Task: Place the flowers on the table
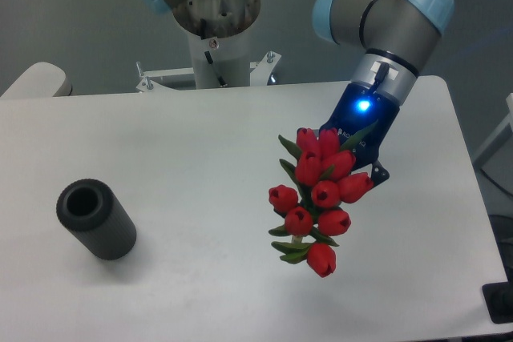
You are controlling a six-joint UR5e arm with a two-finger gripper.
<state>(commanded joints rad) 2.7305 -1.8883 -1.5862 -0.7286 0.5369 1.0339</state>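
White table (200,150) fills the room in front of me. Nearest, the flowers (321,198) hang over its right half, heads toward me. They look light and soft, easy to crush, so the stems are the place to hold. Behind them the gripper (361,146) is hidden by blooms; whether it is clamped I cannot tell. Left stands a dark ribbed cylinder (96,219).

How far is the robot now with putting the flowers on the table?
Done: the flowers are picked up and brought over the table, away from the dark ribbed cylinder. In hand: the gripper seems to hold the stems, though the blooms hide its fingers. Left: lowering the bunch onto the white surface and letting go; whether it touches the table yet is unclear.
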